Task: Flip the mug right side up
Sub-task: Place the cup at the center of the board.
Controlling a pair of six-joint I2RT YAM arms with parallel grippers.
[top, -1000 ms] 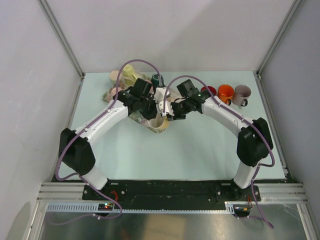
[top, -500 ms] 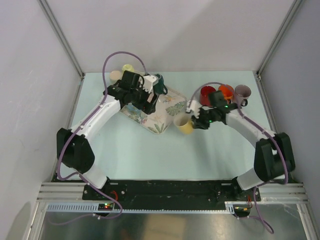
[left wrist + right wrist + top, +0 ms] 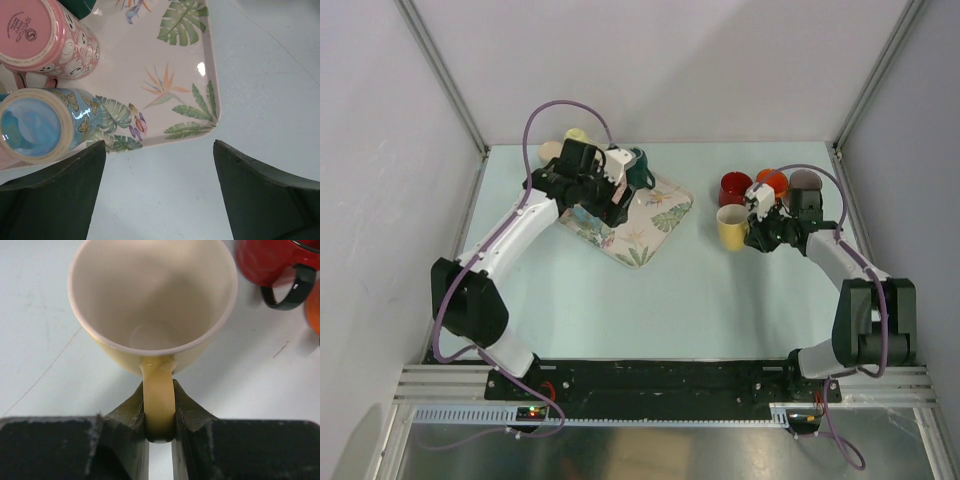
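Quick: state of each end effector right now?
Left end effector: open, empty.
Right end effector: closed on the mug, by its handle.

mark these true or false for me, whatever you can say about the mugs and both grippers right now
1. The right gripper is shut on the yellow mug by its handle. True.
2. The yellow mug sits on the floral tray. False: it is off the tray, on the right side next to the red mug.
3. The left gripper is open and holds nothing. True.
4. The pink mug has its opening up. False: its printed base faces the left wrist camera, so it is upside down.
5. The yellow mug's opening faces up. True.
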